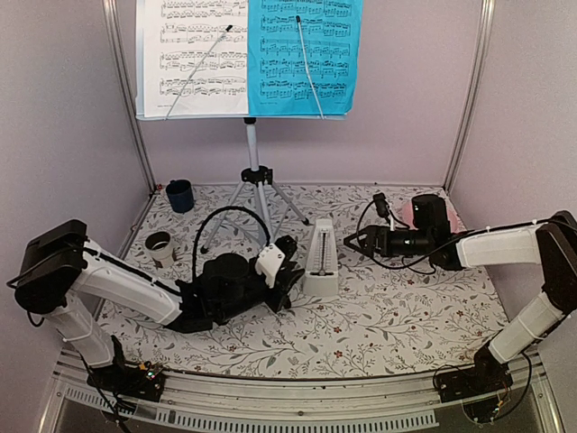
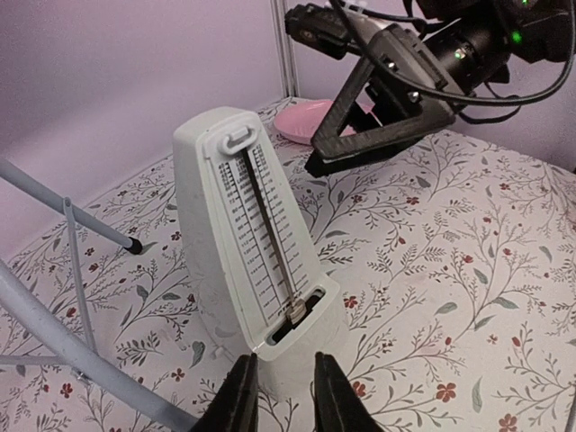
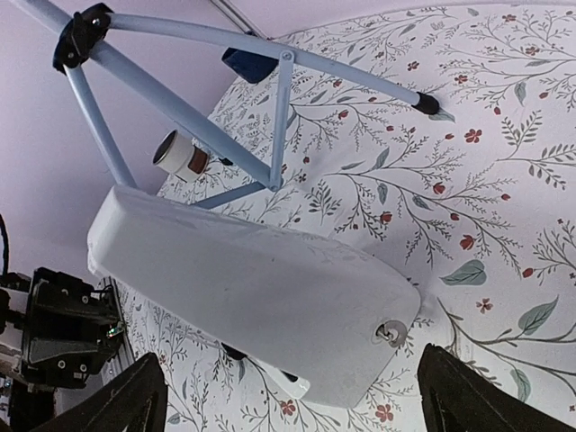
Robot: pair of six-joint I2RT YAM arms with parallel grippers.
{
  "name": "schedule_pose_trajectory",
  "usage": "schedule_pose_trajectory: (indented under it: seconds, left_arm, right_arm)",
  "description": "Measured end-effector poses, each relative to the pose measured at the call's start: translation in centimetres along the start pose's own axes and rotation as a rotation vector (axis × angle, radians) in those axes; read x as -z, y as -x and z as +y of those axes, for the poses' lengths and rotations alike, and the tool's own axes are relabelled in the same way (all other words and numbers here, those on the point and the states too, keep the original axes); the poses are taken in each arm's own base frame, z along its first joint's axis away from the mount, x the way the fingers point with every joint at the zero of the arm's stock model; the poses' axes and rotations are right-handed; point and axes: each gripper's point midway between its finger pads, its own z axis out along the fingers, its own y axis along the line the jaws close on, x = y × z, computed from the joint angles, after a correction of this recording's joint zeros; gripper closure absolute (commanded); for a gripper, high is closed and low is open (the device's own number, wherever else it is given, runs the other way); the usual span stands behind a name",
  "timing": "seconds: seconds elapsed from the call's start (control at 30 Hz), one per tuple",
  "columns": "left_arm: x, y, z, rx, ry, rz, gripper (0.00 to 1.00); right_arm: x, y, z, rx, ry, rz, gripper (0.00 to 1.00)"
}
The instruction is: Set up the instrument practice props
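The silver tripod music stand [image 1: 252,149] stands at the back. The white music sheet [image 1: 194,54] and the blue music sheet [image 1: 302,54] sit side by side on its tray. The white pyramid metronome [image 1: 322,262] stands upright on the flowered cloth, with its pendulum face [image 2: 261,234] towards my left wrist camera. My left gripper [image 1: 290,284] is at its base, jaws a narrow gap apart [image 2: 283,391], holding nothing. My right gripper [image 1: 353,242] is just right of the metronome. Its jaws are wide open [image 3: 301,396], short of the metronome, not touching it.
A pink plate [image 1: 410,215] lies behind my right gripper. A dark blue cup [image 1: 180,195] and a second small cup [image 1: 160,245] stand at the left. The stand's legs [image 3: 180,108] spread close behind the metronome. Walls close in the back and sides.
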Motion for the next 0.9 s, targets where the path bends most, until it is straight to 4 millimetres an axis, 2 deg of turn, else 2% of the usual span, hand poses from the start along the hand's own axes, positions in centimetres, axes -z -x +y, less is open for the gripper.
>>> schedule_pose_trajectory:
  seconds: [0.1,0.27,0.47,0.73,0.9]
  left_arm:
    - [0.3,0.0,0.6,0.007,0.016,-0.005,0.74]
    - [0.6,0.1,1.2,0.012,0.031,-0.014,0.74]
    - [0.7,0.2,1.3,0.015,0.033,-0.025,0.73]
    - [0.9,0.4,1.4,0.018,0.033,-0.034,0.73]
    - [1.0,0.7,1.4,0.019,0.034,-0.046,0.73]
  right_arm:
    - [0.4,-0.7,1.2,0.024,-0.006,-0.005,0.00]
    - [-0.6,-1.6,3.0,0.056,-0.014,0.007,0.04]
    - [-1.8,-0.5,4.4,0.081,-0.040,-0.002,0.09]
    - [-3.4,0.0,4.2,0.085,-0.111,-0.010,0.17]
    - [-3.8,-0.3,3.7,0.075,-0.154,-0.016,0.29]
